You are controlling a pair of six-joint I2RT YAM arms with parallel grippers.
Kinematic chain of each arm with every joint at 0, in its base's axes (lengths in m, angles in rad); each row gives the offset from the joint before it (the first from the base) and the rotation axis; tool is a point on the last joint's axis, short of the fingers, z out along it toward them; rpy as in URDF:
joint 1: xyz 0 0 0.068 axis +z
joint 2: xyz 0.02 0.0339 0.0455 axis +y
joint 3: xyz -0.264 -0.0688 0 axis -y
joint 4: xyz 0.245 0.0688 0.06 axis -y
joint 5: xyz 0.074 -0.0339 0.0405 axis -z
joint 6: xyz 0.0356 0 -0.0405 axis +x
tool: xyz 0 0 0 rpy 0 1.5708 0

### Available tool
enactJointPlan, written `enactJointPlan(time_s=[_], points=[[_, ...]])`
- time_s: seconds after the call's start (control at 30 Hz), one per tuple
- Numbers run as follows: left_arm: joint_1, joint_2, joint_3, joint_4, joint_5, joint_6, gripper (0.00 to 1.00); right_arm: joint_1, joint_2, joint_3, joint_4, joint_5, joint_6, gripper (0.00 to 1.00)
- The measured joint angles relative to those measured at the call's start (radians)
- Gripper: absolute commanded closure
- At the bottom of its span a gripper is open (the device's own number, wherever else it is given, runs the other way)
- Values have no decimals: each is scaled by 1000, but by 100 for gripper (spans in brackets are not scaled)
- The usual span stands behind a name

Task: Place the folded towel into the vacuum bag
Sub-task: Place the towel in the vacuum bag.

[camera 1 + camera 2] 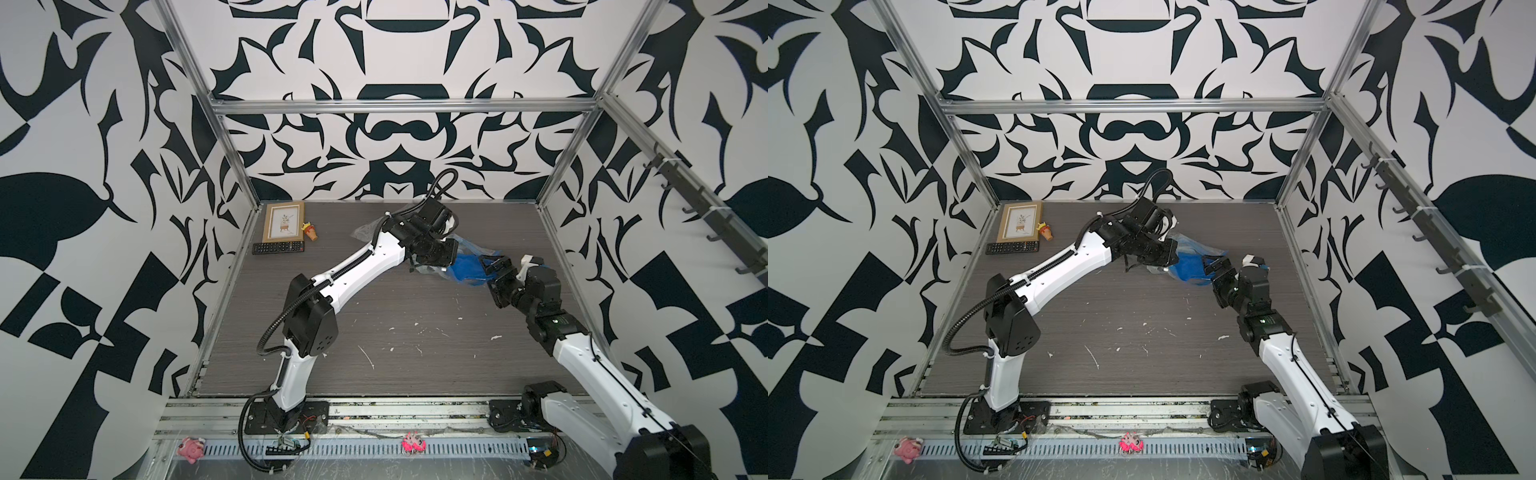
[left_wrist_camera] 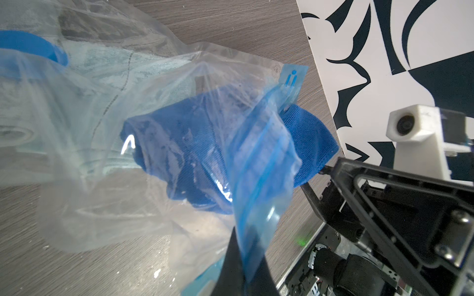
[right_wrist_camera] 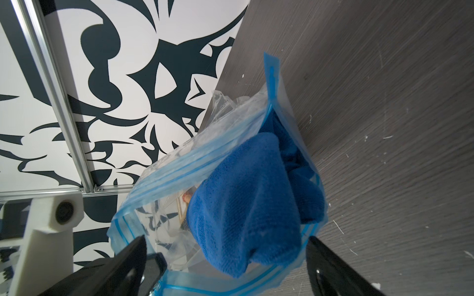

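The clear crinkly vacuum bag [image 2: 102, 128] lies at the back of the table, its round blue valve cap [image 2: 33, 46] at the far end. My left gripper [image 2: 247, 253] is shut on the bag's blue zip strip [image 2: 261, 166] and holds the mouth lifted. The folded towel [image 3: 246, 205], deep blue, sits mostly inside the mouth, with one end poking out over the lower lip. My right gripper [image 3: 225, 239] is open, one finger on each side of that end without touching it. In both top views the towel [image 1: 467, 268] [image 1: 1187, 268] shows between the two grippers [image 1: 451, 253] [image 1: 488, 266].
A framed picture [image 1: 282, 222], a black remote [image 1: 277, 248] and a small toy [image 1: 311, 231] lie at the back left. The patterned back wall stands close behind the bag. Two pink toys [image 1: 191, 449] [image 1: 413, 442] sit on the front rail.
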Motion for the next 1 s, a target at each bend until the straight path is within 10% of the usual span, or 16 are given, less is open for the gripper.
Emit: enactJointPlan(time_s=[0.27, 0.77, 1.0], points=[[0, 0, 0, 0, 0, 0, 100, -53, 16, 0, -10, -87, -33, 13], [-1, 0, 2, -2, 1, 1, 100, 17, 178, 6, 105, -108, -19, 95], [-10, 0, 11, -5, 1, 1, 100, 89, 203, 4, 205, -21, 68, 100]])
